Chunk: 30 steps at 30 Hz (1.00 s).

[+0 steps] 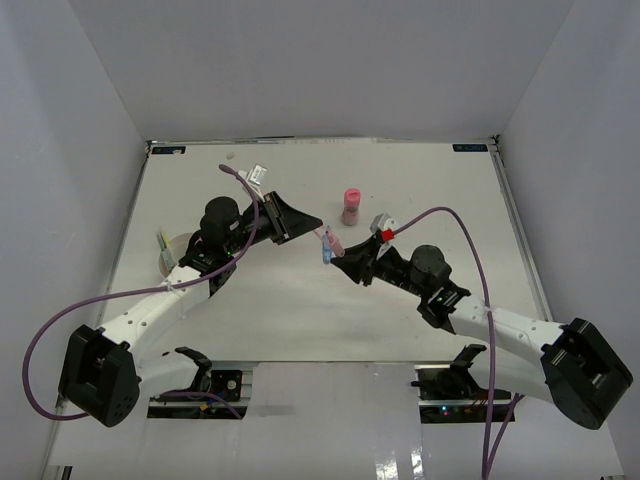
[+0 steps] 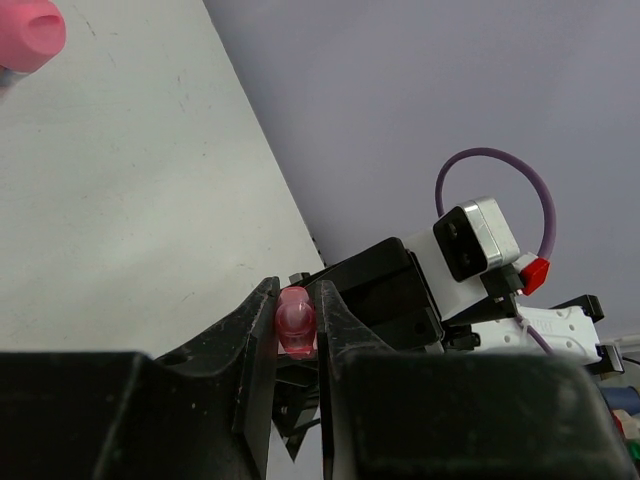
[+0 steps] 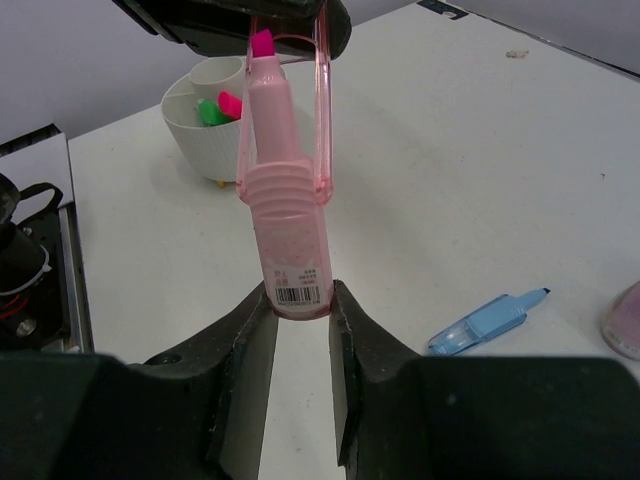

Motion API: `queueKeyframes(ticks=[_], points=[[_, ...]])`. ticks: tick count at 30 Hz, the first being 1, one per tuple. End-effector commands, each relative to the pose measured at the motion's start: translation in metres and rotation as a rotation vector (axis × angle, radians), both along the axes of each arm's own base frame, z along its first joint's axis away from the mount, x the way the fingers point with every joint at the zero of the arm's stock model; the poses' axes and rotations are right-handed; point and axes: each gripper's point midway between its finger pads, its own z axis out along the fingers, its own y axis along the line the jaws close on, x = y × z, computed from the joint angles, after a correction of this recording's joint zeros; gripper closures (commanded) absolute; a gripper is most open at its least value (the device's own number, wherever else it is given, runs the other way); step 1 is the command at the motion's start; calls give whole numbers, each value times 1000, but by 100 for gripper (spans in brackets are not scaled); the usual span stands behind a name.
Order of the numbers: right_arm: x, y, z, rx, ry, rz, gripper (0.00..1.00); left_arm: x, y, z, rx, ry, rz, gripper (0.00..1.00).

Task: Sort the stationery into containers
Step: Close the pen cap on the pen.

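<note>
My right tool [image 3: 300,296] is clamped on the barcoded tail of the pink plastic highlighter [image 3: 285,225]. Its long axis runs straight across to my left tool [image 2: 297,300], pinched onto the clear pink cap [image 3: 323,110]. The small round white cup [image 3: 208,150] waits beyond, on the left arm's side.

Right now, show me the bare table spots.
Bare table lies right of the pink cylinder, and along the near edge between the arms. Crowded: centre, where left gripper and right gripper hold the pink highlighter by the blue pen.
</note>
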Motion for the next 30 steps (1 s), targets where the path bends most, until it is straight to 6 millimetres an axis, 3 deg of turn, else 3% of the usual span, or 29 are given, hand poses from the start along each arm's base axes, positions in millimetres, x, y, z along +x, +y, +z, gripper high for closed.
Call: queueKeyframes(ticks=[1, 18, 30], points=[[-1, -4, 31, 67, -89, -11, 72, -1, 1, -2, 27, -26, -8, 89], [-5, -8, 38, 69, -97, -10, 74, 5, 2, -10, 93, -61, -6, 89], [-3, -4, 34, 61, -79, 0, 74, -2, -2, -11, 65, -34, -49, 88]])
